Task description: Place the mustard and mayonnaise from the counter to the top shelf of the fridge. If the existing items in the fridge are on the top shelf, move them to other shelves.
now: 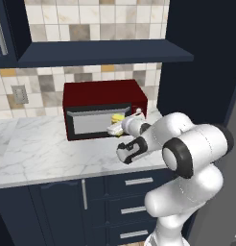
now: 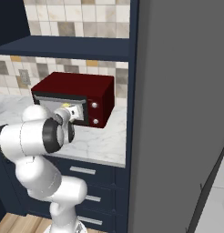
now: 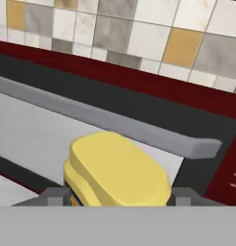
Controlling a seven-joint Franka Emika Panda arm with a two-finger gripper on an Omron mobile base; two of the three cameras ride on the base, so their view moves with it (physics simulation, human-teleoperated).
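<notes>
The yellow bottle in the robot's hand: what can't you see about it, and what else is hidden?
- Small squat yellow mustard bottle: in the hand view its lower body and label are cut off at the bottom.
- End effector: in the left base view, the white arm covers its fingers.
- Tall grey fridge: in the right base view its shelves are hidden behind its flat side.
- Dark red microwave: its controls are too small to read.

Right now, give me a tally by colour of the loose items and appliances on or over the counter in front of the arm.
Yellow: 1, the mustard, between the fingers of the gripper.
Dark red: 1, the microwave on the counter.
Total: 2.
</notes>
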